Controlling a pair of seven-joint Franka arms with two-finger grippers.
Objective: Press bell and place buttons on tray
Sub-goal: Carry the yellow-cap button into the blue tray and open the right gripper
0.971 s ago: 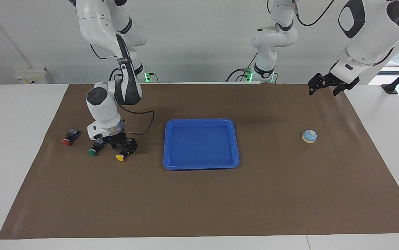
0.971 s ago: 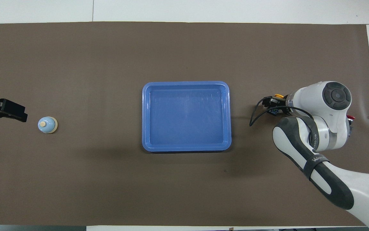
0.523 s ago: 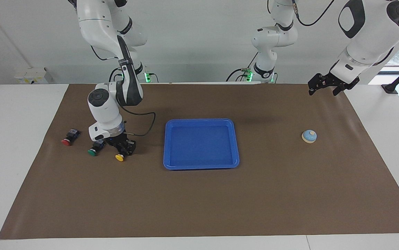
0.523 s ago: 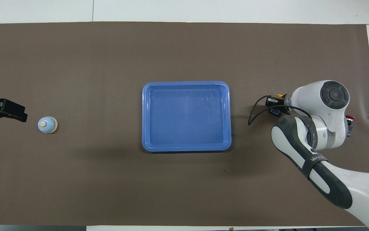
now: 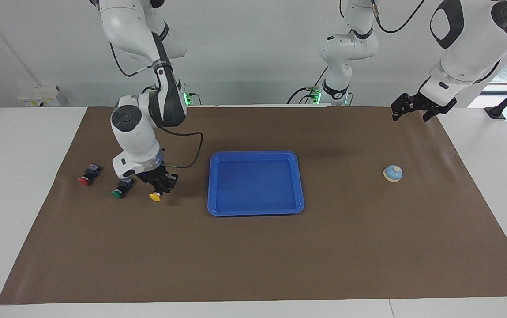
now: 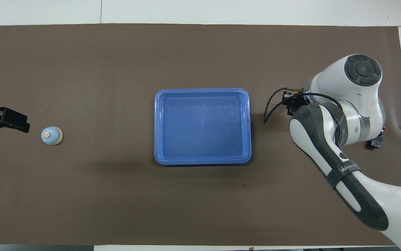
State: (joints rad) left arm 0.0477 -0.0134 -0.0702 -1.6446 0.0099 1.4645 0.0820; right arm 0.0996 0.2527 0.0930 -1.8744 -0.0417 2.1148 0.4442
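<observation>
Beside tray (image 5: 256, 155) | right gripper (image 5: 159, 187) clamps yellow button (image 5: 155, 196) | left gripper (image 5: 413, 106) wide, waiting

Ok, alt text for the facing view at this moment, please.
The right gripper is shut on the yellow button, just above the brown mat beside the blue tray, which holds nothing. The green button and red button lie toward the right arm's end; the left gripper waits open, raised near the bell.

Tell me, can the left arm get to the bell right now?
Probably yes. The left gripper hangs open in the air near the bell, which stands alone on the brown mat at that arm's end of the table, nothing between them.
</observation>
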